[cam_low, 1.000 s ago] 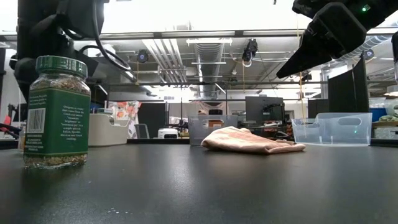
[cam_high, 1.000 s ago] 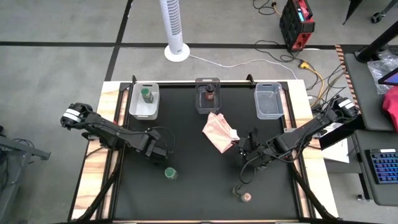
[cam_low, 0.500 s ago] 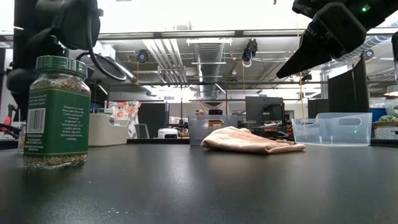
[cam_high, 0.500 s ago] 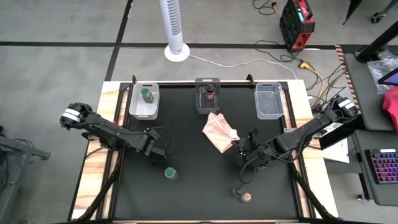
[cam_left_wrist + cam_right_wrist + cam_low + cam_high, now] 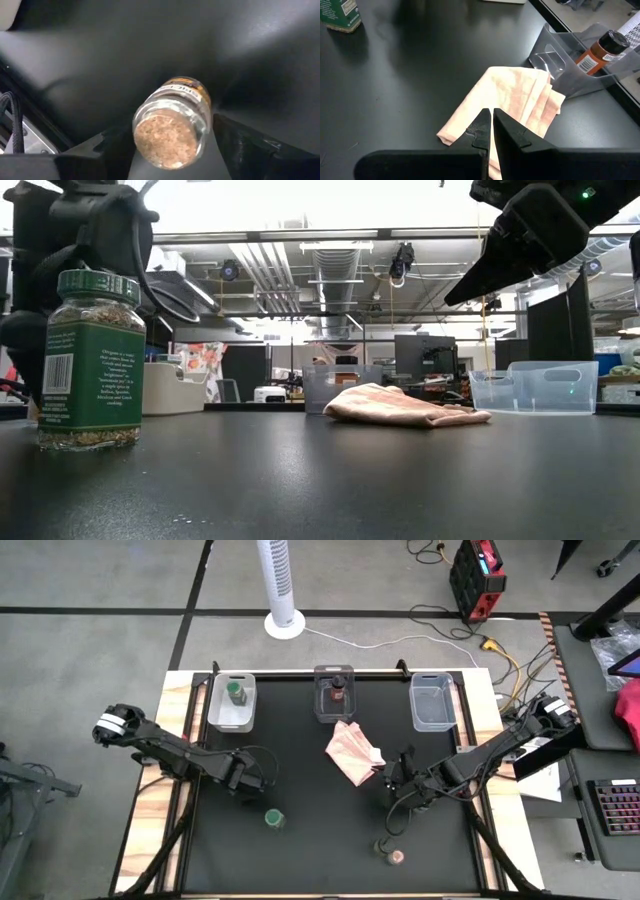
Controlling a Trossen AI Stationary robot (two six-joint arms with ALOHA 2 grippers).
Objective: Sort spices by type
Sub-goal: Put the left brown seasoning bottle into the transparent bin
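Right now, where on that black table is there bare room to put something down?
The mat is bare between the green-lidded jar and the pink cloth, and along the near edge at left. It is crowded around the right gripper, the cloth, and the jar near the front right.

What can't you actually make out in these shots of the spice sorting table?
- Left gripper: a jar lies between its fingers in the left wrist view; whether they touch it is unclear.
- High view: that jar is hidden under the left arm.
- Jar by the table's front edge: too small to tell its lid.
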